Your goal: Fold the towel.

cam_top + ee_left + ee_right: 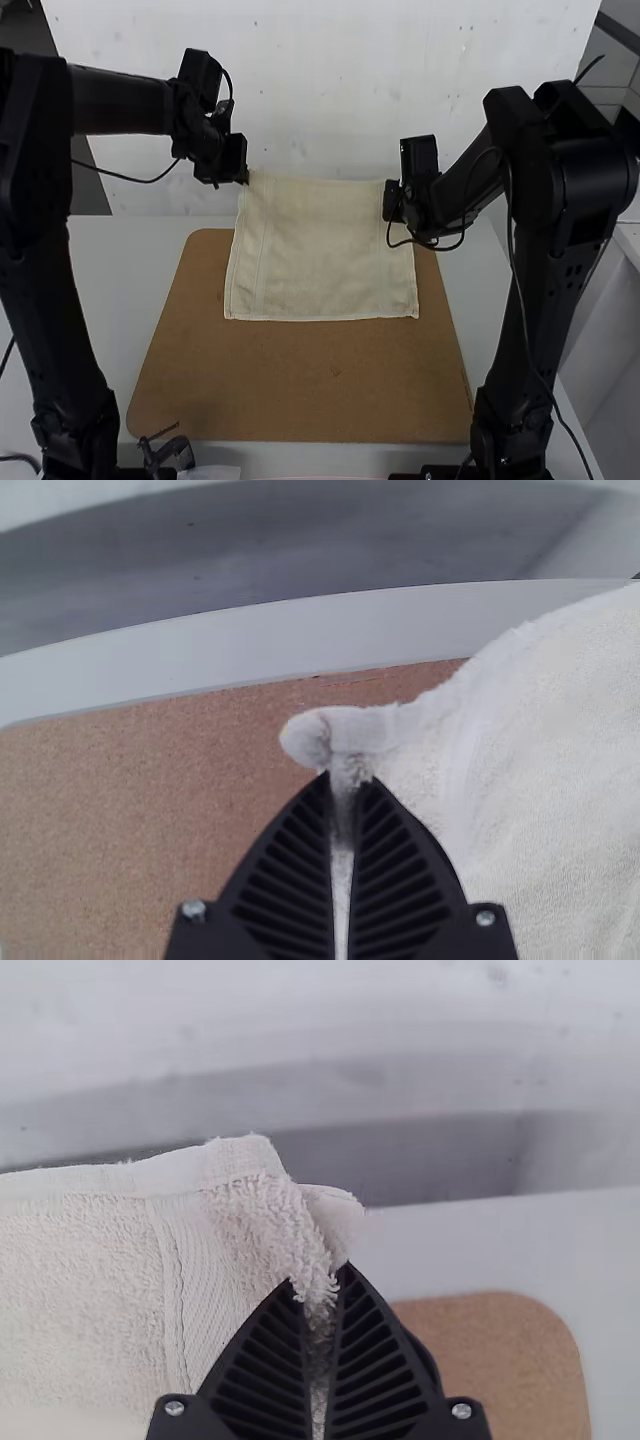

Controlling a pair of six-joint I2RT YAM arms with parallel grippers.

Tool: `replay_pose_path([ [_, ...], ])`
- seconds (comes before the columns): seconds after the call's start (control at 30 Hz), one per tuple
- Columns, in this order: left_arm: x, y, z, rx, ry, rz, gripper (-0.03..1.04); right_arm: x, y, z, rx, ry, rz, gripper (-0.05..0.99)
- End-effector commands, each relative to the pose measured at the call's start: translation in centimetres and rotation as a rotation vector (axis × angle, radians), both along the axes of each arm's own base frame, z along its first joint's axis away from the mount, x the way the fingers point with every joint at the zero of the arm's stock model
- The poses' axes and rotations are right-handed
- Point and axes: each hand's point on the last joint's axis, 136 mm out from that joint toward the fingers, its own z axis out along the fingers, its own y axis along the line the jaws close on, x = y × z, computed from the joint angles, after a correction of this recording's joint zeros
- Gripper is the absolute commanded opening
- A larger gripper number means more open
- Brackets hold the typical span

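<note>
In the high view my left gripper (240,176) is at the towel's far left corner and my right gripper (392,200) at its far right corner. The cream towel (320,260) hangs between them, its far edge raised, its near edge straight across the brown board. In the left wrist view my left gripper (343,810) is shut on a corner of the towel (540,760), which pokes out past the fingertips. The right wrist view has my right gripper (320,1305) shut on the other corner of the towel (90,1280), bunched between its fingers.
A brown board (300,390) with rounded corners lies under the towel on the white table (130,270). A pale wall (320,80) rises behind the table. A small dark object (168,452) sits by the board's near left corner.
</note>
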Motion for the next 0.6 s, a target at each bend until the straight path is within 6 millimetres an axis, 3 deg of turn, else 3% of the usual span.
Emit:
replay_pose_path([
  [0.0, -1.7, 1.1, 0.8, 0.02, -0.044, -0.01, 0.01, -0.3, -0.7, 0.6, -0.008, 0.021, 0.009, 0.02],
  [0.3, -4.9, 2.6, -2.3, 0.048, 0.011, -0.006, 0.02, -3.5, -0.7, -0.5, -0.046, 0.126, 0.073, 0.02],
  [0.57, -8.7, 1.8, -4.0, 0.061, 0.033, -0.05, 0.02, -7.3, -1.0, -1.4, -0.086, 0.186, 0.124, 0.02],
])
